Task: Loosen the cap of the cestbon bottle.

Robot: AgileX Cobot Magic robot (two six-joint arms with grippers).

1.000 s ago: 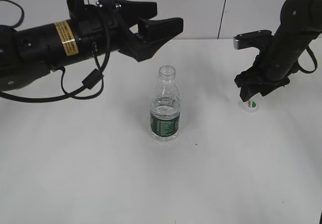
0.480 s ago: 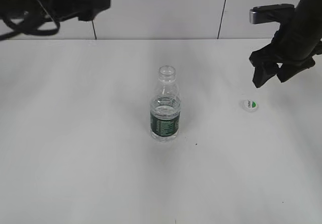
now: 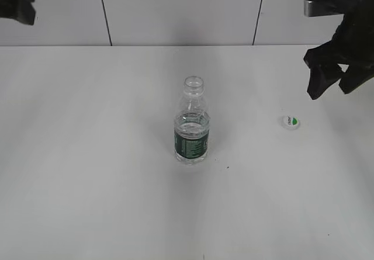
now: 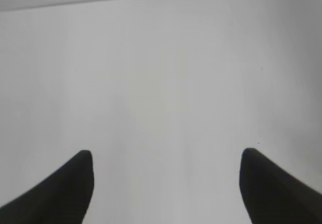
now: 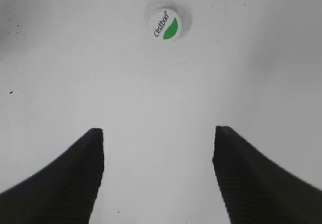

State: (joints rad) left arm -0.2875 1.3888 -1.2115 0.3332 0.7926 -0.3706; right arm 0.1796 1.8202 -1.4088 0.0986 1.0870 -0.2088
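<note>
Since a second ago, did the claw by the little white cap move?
Yes. The right gripper rose up and rightward, away from the cap, which stayed put.

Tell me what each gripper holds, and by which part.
Nothing. Both the left gripper and right gripper are open and empty; the cap lies on the table.

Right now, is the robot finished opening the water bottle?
Looks finished. The cap is off and lies on the table, apart from the open bottle. Nothing is in hand: the right claw is open above the cap, the left claw open and empty. Nothing seems left.
</note>
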